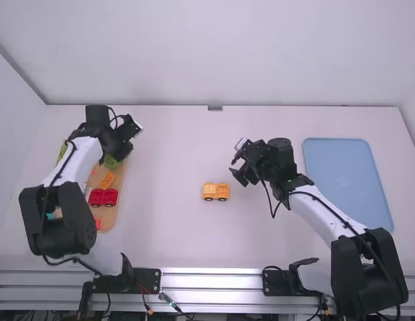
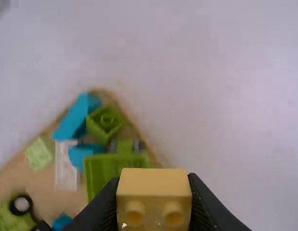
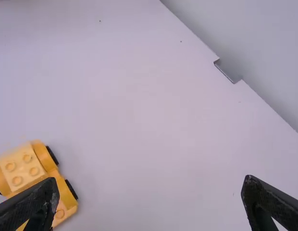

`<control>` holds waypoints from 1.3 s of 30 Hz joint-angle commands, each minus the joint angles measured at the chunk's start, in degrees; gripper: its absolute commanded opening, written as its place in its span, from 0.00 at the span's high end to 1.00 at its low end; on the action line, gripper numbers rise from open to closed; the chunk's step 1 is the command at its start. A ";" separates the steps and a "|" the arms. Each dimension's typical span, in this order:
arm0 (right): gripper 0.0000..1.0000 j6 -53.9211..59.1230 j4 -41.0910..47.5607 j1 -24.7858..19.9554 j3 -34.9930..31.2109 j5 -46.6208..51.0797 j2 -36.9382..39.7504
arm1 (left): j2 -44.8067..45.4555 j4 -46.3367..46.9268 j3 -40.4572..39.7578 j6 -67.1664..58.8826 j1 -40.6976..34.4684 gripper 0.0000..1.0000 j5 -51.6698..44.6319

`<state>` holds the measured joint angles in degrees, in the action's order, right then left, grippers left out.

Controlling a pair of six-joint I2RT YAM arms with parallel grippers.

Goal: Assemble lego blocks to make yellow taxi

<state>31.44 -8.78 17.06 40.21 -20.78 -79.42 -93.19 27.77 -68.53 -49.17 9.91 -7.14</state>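
Clamping a yellow block (image 2: 154, 182) by its sides, the left gripper (image 2: 154, 195) hangs well left of the taxi base (image 1: 215, 192), presumably to cap it, while the right gripper (image 3: 150, 185), jaws apart just right of that base, looks poised to steady it.

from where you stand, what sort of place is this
Probably a robotics lab or test bench: two robot arms mounted on a metal rail, a plain white table, and a wooden tray of colourful plastic toy blocks.
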 commanded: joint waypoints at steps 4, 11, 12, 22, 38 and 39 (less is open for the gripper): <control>0.01 -5.81 0.35 -1.92 -0.11 -0.39 1.20 | 4.55 2.45 2.69 -3.41 -6.75 0.98 -6.99; 0.01 -8.50 6.60 -5.75 -0.15 -0.37 6.21 | 3.02 3.13 2.47 -2.82 -18.93 0.98 -8.35; 0.01 -8.50 8.15 -6.05 -0.52 -0.11 8.55 | 2.27 3.23 2.29 -3.04 -21.66 0.98 -6.82; 0.01 -16.85 11.17 -5.99 -8.90 12.55 29.09 | -7.76 5.20 -5.46 1.73 -35.06 0.98 -7.48; 0.01 -20.94 22.95 -14.23 -19.26 13.18 59.78 | -25.62 10.84 -24.04 6.36 -49.90 0.98 -8.59; 0.01 -20.96 24.37 -14.86 -19.65 13.60 62.14 | -26.75 10.23 -24.48 6.56 -51.41 0.98 -8.46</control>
<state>10.85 15.03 2.90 21.52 -6.79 -19.62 -118.19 37.87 -91.68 -43.94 -39.90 -14.83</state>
